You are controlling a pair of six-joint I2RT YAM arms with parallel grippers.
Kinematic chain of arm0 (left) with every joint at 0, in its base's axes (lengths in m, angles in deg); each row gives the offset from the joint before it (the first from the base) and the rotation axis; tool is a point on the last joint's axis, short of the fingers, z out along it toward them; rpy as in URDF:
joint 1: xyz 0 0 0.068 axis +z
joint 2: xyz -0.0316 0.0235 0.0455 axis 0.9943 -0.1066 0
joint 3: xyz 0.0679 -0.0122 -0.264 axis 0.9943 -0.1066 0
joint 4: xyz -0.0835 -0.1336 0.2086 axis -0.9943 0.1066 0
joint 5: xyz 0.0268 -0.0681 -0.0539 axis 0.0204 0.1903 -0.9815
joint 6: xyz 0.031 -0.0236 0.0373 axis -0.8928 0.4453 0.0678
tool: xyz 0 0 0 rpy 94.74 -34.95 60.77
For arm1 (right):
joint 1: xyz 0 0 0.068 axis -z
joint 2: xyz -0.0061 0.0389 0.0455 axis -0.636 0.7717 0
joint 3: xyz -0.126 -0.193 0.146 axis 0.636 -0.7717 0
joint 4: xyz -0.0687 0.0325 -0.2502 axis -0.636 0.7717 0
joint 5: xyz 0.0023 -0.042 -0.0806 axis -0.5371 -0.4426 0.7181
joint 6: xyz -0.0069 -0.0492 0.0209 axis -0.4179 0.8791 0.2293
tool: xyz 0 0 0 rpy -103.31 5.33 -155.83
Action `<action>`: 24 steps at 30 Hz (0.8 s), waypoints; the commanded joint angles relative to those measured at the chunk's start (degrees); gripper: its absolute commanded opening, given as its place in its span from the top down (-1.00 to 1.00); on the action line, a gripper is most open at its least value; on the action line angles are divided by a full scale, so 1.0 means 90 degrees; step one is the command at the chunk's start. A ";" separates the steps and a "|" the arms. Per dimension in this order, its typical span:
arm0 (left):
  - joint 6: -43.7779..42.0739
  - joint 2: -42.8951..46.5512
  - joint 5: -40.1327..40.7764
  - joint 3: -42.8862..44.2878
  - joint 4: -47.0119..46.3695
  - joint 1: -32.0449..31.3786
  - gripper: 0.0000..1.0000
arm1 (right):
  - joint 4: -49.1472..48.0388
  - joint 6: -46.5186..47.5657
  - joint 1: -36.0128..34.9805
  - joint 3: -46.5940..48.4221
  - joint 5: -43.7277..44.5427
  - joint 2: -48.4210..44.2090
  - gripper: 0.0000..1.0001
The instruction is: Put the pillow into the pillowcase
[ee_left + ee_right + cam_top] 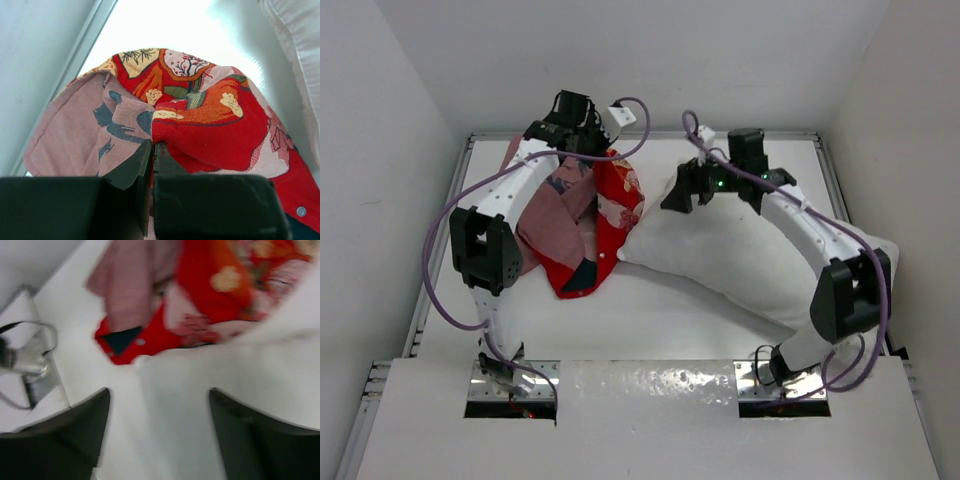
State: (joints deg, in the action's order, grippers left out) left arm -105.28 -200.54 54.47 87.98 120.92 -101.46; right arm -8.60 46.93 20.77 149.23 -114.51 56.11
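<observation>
Folds of the pillowcase (608,215) stand in a bunched heap on the far left part of the counter (650,320), red print facing right and faded pink inside facing left. The left gripper (152,150) is pressed together on a fold of it, just where the pink inside meets the red print, and holds that top edge up off the counter. The pillow (750,250) lies flat to the right, stretching from mid-counter toward the right edge, its left corner right up against the pillowcase's red side. The right gripper (159,395) hangs over the pillow's far left part with fingers spread and nothing between them. The blurred wrist view does not show whether they touch it.
</observation>
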 commanded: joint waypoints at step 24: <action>0.0273 -0.0013 0.1037 0.0141 -0.0856 0.0020 1.00 | 0.2510 0.0266 0.1230 0.3032 0.1063 0.2956 1.00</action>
State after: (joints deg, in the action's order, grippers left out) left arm -103.36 -201.45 62.80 87.98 116.54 -101.51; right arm 11.49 47.26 29.34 175.48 -100.02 89.39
